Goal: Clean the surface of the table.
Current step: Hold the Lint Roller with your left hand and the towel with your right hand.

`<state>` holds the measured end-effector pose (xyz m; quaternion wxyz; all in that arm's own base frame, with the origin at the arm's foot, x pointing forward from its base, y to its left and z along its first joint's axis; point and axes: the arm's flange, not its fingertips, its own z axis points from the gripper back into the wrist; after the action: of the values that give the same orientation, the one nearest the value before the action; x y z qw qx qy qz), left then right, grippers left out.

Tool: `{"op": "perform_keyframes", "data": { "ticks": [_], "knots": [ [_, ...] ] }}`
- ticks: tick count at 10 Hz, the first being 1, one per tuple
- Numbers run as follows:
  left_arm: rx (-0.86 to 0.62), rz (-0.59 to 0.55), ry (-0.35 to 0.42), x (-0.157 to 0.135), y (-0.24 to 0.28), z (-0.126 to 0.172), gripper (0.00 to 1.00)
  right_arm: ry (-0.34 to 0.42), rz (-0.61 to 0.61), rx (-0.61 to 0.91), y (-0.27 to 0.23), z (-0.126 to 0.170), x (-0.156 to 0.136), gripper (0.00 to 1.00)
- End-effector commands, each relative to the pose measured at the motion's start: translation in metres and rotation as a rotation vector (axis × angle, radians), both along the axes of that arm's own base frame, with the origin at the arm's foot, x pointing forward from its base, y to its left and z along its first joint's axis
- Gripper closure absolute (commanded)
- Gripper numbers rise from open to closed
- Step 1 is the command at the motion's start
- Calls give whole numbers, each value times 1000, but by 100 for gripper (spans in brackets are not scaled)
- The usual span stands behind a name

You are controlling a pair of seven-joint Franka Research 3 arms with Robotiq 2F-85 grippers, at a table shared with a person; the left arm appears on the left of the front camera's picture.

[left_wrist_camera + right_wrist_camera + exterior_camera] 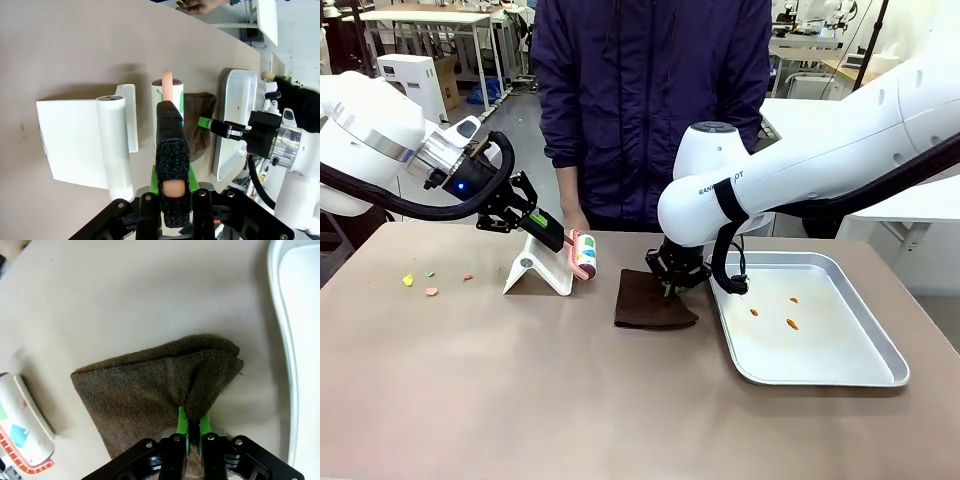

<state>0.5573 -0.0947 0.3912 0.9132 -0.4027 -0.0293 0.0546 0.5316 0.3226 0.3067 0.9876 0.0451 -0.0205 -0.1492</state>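
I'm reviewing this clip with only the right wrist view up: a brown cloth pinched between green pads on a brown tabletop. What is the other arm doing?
Observer: The left tool is shut on the pink handle of a roller, beside a white stand and left of your cloth.
Operator: Is there anything to wipe up on the table?
Observer: Yes, four small coloured crumbs lie on the table near its left end, well away from the cloth.
Operator: And the inside of the tray?
Observer: Three small orange bits lie in the tray.
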Motion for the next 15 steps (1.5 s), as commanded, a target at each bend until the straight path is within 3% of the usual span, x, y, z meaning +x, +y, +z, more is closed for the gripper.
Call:
{"op": "perform_keyframes", "data": {
  "ticks": [1,4,6,8,10,12,13,15],
  "knots": [
    [-23,-9,-24,2,-1,2,100,44,20,14,-7,-12,-3,100],
    [-34,-10,-37,-1,1,5,100,46,50,80,-12,-7,-5,100],
    [-141,-64,-83,-26,8,22,100,51,116,382,-40,18,-12,100],
    [-290,-150,-83,-56,28,40,100,75,133,674,-74,38,-19,100],
    [-472,-227,-62,-90,50,53,100,55,118,871,-108,57,-25,100],
    [-576,-276,-92,-119,87,63,100,3,163,956,-131,81,-50,100],
    [-605,-246,-105,-133,116,62,100,-15,145,1026,-147,97,-72,100],
    [-704,-293,-76,-156,166,53,100,-53,36,1117,-178,109,-112,100]
  ]
}}
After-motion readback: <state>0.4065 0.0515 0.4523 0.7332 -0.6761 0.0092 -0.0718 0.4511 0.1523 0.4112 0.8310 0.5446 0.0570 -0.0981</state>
